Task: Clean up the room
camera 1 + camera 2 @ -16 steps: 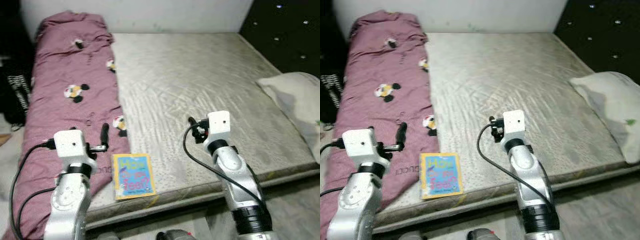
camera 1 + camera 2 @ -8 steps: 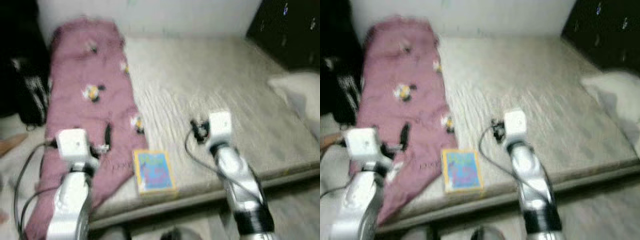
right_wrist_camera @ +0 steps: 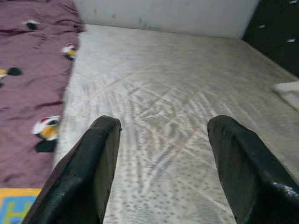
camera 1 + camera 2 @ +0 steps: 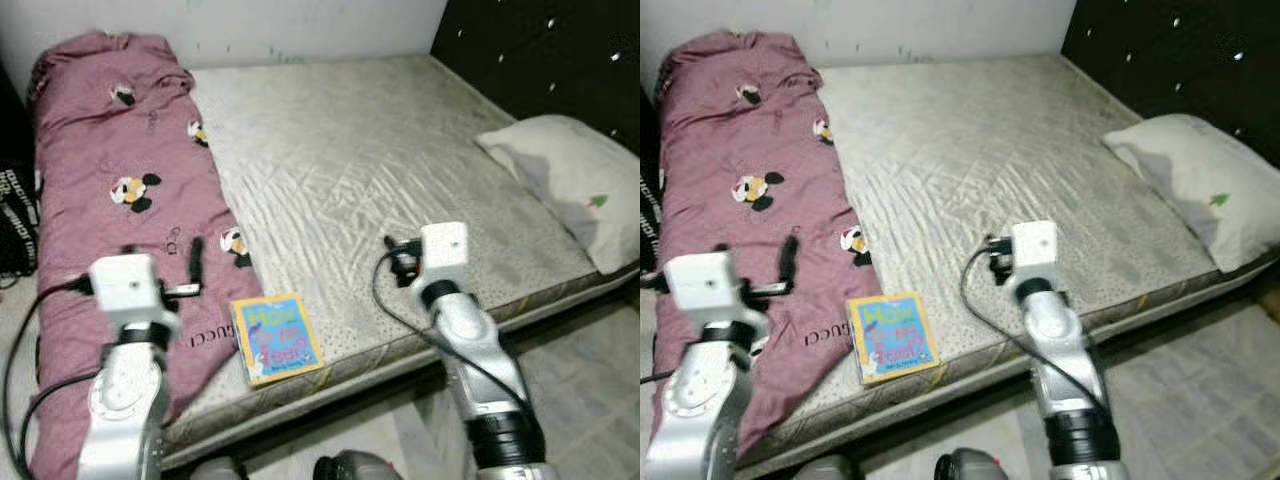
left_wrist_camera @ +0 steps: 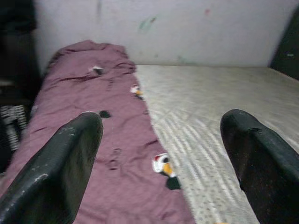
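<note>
Picture book (image 4: 277, 337) with a blue cover and yellow border lies flat at the near edge of the bare mattress (image 4: 380, 170), at about 6 o'clock on the bed. Touching its 9 o'clock side is a maroon quilt (image 4: 110, 200) printed with cartoon mice, running up toward 11 o'clock. A white pillow (image 4: 565, 180) rests at 3 o'clock beside the dark headboard (image 4: 560, 60). The left gripper (image 5: 161, 163) hangs over the quilt, fingers spread wide, holding nothing. The right gripper (image 3: 161, 163) hangs over the mattress at the book's 2 o'clock, equally spread and empty.
</note>
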